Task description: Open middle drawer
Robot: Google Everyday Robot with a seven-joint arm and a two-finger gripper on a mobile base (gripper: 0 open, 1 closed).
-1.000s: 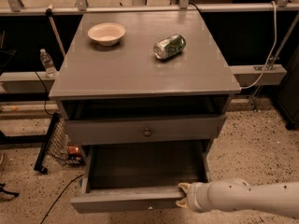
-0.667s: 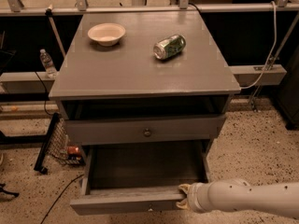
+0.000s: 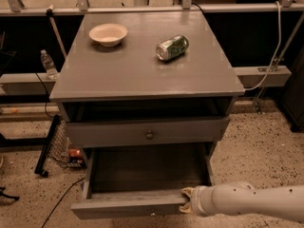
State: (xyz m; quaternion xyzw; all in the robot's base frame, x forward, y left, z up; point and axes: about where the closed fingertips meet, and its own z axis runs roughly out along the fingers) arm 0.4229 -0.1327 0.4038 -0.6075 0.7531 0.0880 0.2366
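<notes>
The grey cabinet [image 3: 142,70] has an upper drawer [image 3: 109,133] with a round metal knob [image 3: 149,134], which sits nearly shut. Below it the middle drawer [image 3: 128,204] is pulled well out, and its empty inside shows. Its flat front is just above the bottom edge of the view. My gripper [image 3: 188,202] is at the right end of that drawer's front top edge, touching it. The white forearm [image 3: 247,201] reaches in from the lower right.
A cream bowl [image 3: 108,33] and a green can [image 3: 172,47] lying on its side rest on the cabinet top. A water bottle [image 3: 47,63] stands behind on the left. A black stand [image 3: 47,146] and cables lie on the speckled floor at the left.
</notes>
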